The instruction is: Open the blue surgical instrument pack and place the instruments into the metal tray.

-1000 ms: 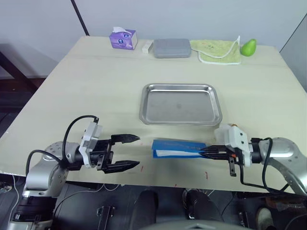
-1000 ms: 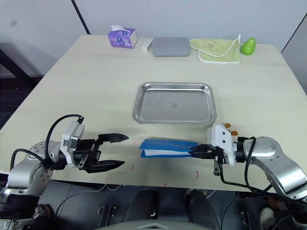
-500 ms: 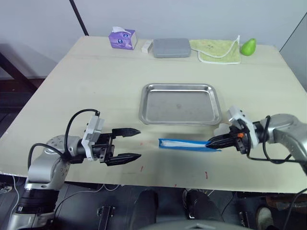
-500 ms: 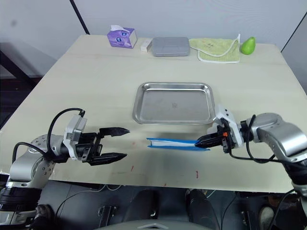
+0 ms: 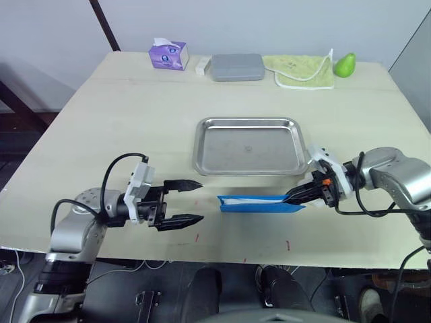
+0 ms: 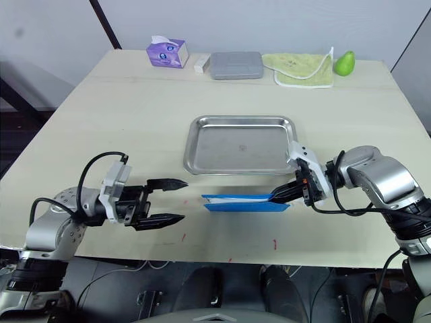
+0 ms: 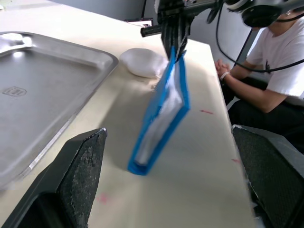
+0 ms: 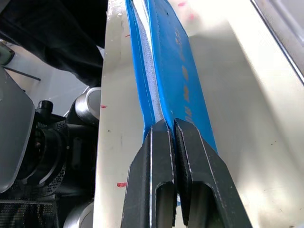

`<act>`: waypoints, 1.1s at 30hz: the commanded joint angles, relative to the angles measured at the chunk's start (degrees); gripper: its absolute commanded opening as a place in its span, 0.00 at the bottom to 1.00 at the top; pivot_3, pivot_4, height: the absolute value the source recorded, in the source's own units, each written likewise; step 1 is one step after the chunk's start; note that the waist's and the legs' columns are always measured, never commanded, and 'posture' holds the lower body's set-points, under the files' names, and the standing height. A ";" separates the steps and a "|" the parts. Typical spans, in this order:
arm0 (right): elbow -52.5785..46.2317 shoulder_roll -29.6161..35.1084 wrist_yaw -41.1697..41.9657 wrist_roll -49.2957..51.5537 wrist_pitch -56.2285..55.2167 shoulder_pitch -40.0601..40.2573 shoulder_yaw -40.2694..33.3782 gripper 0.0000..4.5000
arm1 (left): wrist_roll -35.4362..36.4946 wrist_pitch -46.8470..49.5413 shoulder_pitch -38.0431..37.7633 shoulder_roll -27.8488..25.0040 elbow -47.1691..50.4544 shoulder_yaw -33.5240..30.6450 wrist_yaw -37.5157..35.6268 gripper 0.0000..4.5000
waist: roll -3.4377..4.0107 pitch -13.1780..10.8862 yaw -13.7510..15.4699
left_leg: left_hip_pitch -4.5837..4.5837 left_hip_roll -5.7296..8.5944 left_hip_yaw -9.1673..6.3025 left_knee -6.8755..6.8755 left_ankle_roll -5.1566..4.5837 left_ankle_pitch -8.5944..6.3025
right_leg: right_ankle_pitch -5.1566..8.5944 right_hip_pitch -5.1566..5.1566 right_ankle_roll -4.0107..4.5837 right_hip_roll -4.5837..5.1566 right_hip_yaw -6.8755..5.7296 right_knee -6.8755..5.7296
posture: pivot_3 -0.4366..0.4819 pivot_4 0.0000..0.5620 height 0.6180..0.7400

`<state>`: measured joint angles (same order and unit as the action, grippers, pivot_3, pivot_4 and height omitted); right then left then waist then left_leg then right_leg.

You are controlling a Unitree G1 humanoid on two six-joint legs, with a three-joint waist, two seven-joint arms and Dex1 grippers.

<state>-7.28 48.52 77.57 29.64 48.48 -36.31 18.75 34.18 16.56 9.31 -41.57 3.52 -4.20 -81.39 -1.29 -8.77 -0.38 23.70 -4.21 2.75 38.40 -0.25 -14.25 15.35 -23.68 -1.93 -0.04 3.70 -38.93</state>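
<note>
Now the right gripper (image 6: 275, 197) pinches one end of the blue pack (image 6: 244, 202), with its two black fingers (image 8: 161, 190) pressed tight on the blue wrap. The pack is tipped with its long edge up, so it looks like a thin blue strip with a pale white layer inside. It is held clear of the table (image 5: 121, 114), just in front of the tray (image 5: 250, 146) and near the table's front edge. The pack is beside the tray, not in it. The tray is shiny and sits in the middle of the table. A small white lump (image 7: 142, 62) lies on the table near the tray's corner, close to the right gripper. The left gripper (image 5: 194, 201) hovers low over the table to the left of the pack, well apart from it. Its two fingers are spread wide and hold nothing, and they point at the pack. At the far edge of the table sit a purple tissue box (image 5: 167, 54), a grey box (image 5: 235, 66), a green cloth (image 5: 303, 70) and a green pear (image 5: 345, 64). A person in a white shirt (image 7: 275, 66) sits past the table's side.
</note>
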 commanded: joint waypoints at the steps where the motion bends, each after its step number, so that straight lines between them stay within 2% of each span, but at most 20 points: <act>1: 2.75 -0.88 0.20 -2.38 -0.39 -0.83 1.69 0.00 | -1.99 -4.39 2.75 3.04 -2.10 1.63 -0.04 1.00 | -0.01 0.02 -0.41 | -0.01 0.00 0.00 0.00 0.00 0.00 | 0.00 0.01 0.00 -0.01 0.00 0.01 | 0.48 0.27 1.00; 9: 3.90 -1.13 1.08 -2.91 -0.22 -1.69 1.98 0.00 | -3.95 -7.52 5.23 7.68 -4.47 5.19 -0.47 1.00 | -0.01 0.03 -0.38 | 0.00 0.00 -0.01 0.00 0.00 0.00 | -0.01 0.02 0.00 -0.02 0.01 0.00 | 0.48 0.27 1.00; 12: 4.03 -1.42 1.07 -2.93 0.12 -2.07 2.01 0.00 | -5.07 -9.23 6.32 8.92 -5.99 6.00 -0.30 0.84 | -0.02 0.03 -0.39 | 0.00 0.00 -0.01 0.00 0.00 0.00 | -0.01 0.02 0.00 -0.02 0.01 0.00 | 0.48 0.27 1.00; 27: 3.44 -2.21 0.82 -3.21 1.03 -2.13 1.72 0.00 | -6.44 -13.57 7.10 10.97 -9.02 7.36 -1.53 0.84 | -0.01 0.03 -0.44 | 0.00 0.00 -0.01 0.00 0.00 0.00 | -0.01 0.02 -0.01 -0.02 0.01 0.00 | 0.48 0.27 1.00; 28: 3.37 -2.22 0.80 -3.21 1.09 -2.10 1.72 0.00 | -6.38 -13.73 7.16 11.08 -9.12 7.31 -1.61 0.77 | -0.01 0.03 -0.45 | 0.00 0.00 -0.02 0.00 0.00 0.00 | -0.01 0.02 0.00 -0.02 0.01 0.00 | 0.48 0.27 1.00; 29: 3.32 -2.26 0.77 -3.22 1.14 -2.07 1.74 0.00 | -6.38 -13.88 7.24 11.18 -9.24 7.30 -1.70 0.77 | -0.01 0.03 -0.45 | -0.01 0.00 -0.02 0.00 0.00 0.00 | -0.01 0.02 0.00 -0.02 0.01 0.00 | 0.48 0.27 1.00; 32: 3.22 -2.35 0.73 -3.21 1.28 -2.04 1.72 0.00 | -6.89 -15.04 7.51 11.50 -9.74 7.59 -2.34 0.48 | -0.01 0.03 -0.47 | -0.01 0.00 -0.01 0.00 0.00 0.00 | -0.01 0.02 0.00 -0.02 0.01 0.00 | 0.48 0.27 1.00; 33: 3.21 -2.42 0.62 -3.23 1.28 -2.01 1.66 0.00 | -7.70 -16.42 7.54 11.53 -10.06 8.06 -2.99 0.35 | -0.01 0.03 -0.49 | -0.01 0.00 -0.01 0.00 0.00 0.00 | -0.01 0.02 0.00 -0.03 0.01 0.00 | 0.48 0.27 1.00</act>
<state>-3.52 46.51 79.28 27.96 49.37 -38.63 19.20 26.98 2.21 15.96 -29.98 -6.50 3.10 -83.13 -1.30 -8.74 -0.87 23.70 -4.22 2.74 38.40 -0.25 -14.26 15.34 -23.66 -1.93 -0.07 3.72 -38.93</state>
